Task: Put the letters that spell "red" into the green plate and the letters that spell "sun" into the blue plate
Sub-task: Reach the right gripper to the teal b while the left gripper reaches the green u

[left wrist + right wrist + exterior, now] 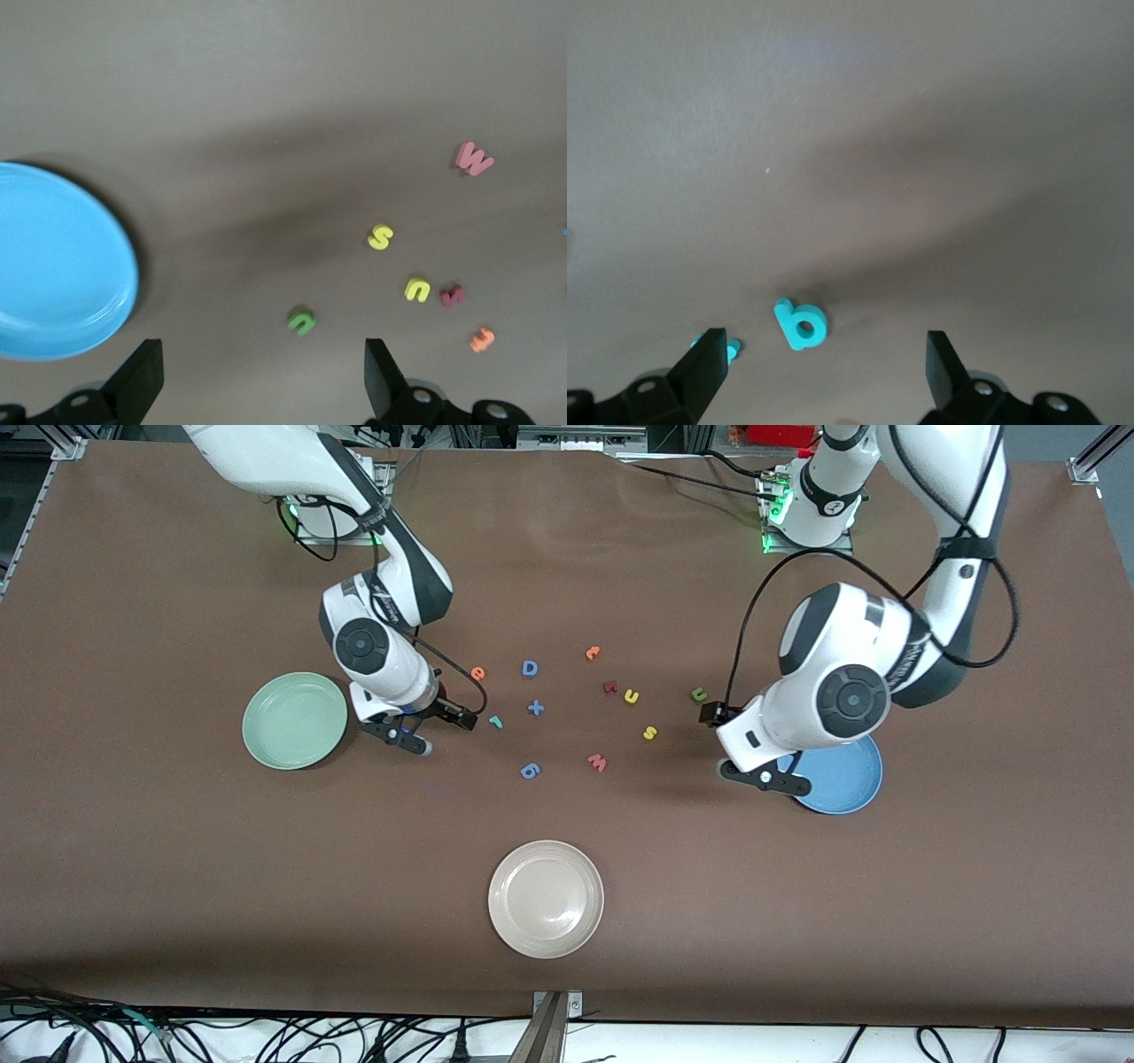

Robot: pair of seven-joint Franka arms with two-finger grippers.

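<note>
Covering the whole scene is a brown desk (177,868), with both arms reaching out from its robot-side edge. Three plates come next in size: the green plate (295,720) lies toward the right arm's end, the blue plate (842,779) toward the left arm's end, and a beige-white plate (546,899) sits nearest the camera-side edge, midway along it. All three hold nothing.

The right pincer (416,731) hangs low over the desk just beside the green plate, its fingers spread wide and gripping nothing; its wrist view shows a teal "d" shape (802,325) on the cloth between the fingers (700,376). The left pincer (766,771) hovers at the blue plate's rim, fingers also spread and bare.

Foam letters lie scattered in the desk's middle, between the two pincers. The orange "e" (477,673) and teal "r" (495,722) lie near the right pincer. The yellow "u" (631,697), yellow "s" (649,732) and green "n" (698,693) lie toward the left pincer. Among them sit a blue "D" (530,668), a blue plus sign (535,708), a red "w" (597,762) and a dark red letter (609,687).
</note>
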